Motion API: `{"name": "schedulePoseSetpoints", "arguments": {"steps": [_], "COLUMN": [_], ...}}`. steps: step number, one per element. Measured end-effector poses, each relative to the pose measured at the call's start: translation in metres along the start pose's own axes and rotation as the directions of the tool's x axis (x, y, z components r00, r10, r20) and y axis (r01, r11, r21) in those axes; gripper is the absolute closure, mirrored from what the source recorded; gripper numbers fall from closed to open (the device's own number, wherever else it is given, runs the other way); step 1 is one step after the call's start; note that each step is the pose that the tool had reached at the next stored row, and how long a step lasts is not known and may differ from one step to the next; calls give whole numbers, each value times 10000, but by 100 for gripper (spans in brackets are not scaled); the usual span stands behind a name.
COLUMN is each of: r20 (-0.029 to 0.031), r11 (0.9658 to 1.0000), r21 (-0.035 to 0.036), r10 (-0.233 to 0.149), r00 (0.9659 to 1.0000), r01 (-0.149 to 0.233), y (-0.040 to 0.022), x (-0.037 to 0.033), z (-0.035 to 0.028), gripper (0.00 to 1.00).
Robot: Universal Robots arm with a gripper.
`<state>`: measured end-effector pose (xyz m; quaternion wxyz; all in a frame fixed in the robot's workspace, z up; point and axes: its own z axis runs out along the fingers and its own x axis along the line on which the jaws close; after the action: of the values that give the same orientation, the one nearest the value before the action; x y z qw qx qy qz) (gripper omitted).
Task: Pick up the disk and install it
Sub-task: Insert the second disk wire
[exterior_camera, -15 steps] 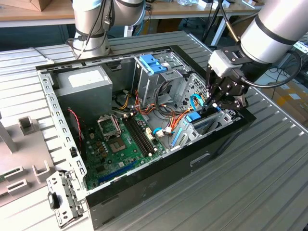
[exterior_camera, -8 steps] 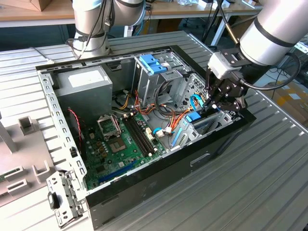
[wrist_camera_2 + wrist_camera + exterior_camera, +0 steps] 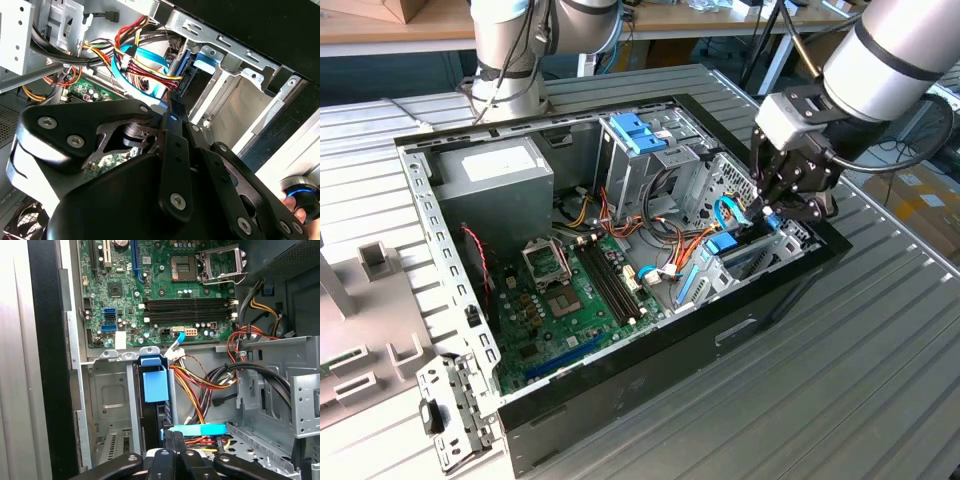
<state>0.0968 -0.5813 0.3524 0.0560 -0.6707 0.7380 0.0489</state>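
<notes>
Black metal gripper, fingers part open at dark grey disk with light blue carrier, standing edge-on in grey metal bay beside green motherboard; disk body mostly hidden. Open black computer case rests on ribbed grey table.

Work surface: counter of ribbed grey metal panels, ridges running lengthwise. Grey moulded fixture plate on counter at exterior view's left. Behind: long wooden bench with light top, blue-grey panel beneath; cardboard box on it. Tripod legs at rear. More cardboard boxes low at exterior view's right. Lighting even, bright, soft shadows.
</notes>
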Motion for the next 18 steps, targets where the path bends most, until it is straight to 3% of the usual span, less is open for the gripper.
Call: {"name": "schedulePoseSetpoints", "arguments": {"steps": [1, 3, 8, 12, 18], "r20": [12, 14, 32, 68, 127], "r11": [10000, 10000, 10000, 10000, 10000], "r21": [-18, -27, -32, -35, -51], "r10": [2, 3, 3, 5, 7], "r00": [10000, 10000, 10000, 10000, 9999], "r01": [-2, -3, -3, -5, -7], "y": [0, -1, -3, -31, -146], "x": [6, 9, 13, 2, -26], "z": [41, 58, 61, 8, -104], "gripper": [89, 89, 89, 89, 89]}}
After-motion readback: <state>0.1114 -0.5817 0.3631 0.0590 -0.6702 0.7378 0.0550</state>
